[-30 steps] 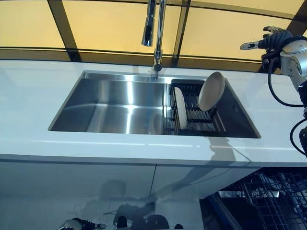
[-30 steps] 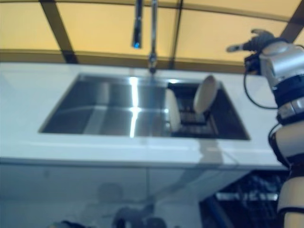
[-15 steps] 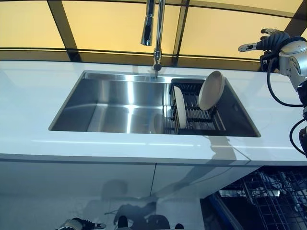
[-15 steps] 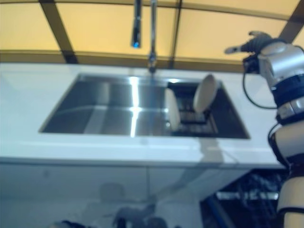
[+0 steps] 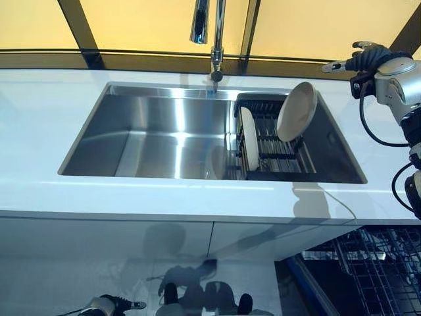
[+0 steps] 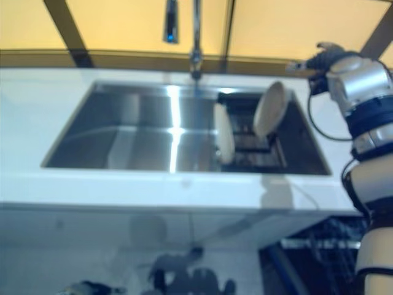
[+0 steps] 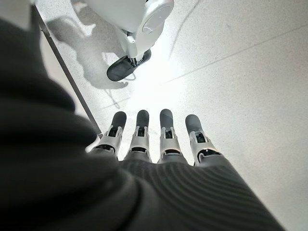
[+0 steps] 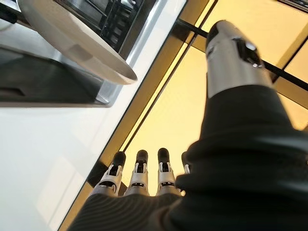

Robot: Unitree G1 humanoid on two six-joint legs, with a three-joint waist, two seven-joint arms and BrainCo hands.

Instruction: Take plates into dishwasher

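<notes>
Two cream plates stand in a black dish rack [image 5: 276, 155] at the right end of the steel sink [image 5: 164, 131]. One plate [image 5: 248, 147] stands on edge at the rack's left. The other plate [image 5: 296, 111] [image 8: 72, 45] leans tilted at the rack's back right. My right hand [image 5: 365, 58] [image 8: 139, 180] hovers open above the counter at the far right, apart from the plates, fingers straight toward the yellow window. My left hand [image 7: 159, 139] hangs low by the floor, open and holding nothing.
A tall tap [image 5: 210, 33] rises behind the sink's middle. White counter [image 5: 39, 125] surrounds the sink. The open dishwasher's wire rack [image 5: 375, 270] shows at the lower right, below the counter edge. White cabinet fronts [image 5: 131, 257] run under the counter.
The whole picture has shifted, so the camera has moved; the sink now sits higher and closer. The right hand stays raised at the far right, and the plates have not moved.
</notes>
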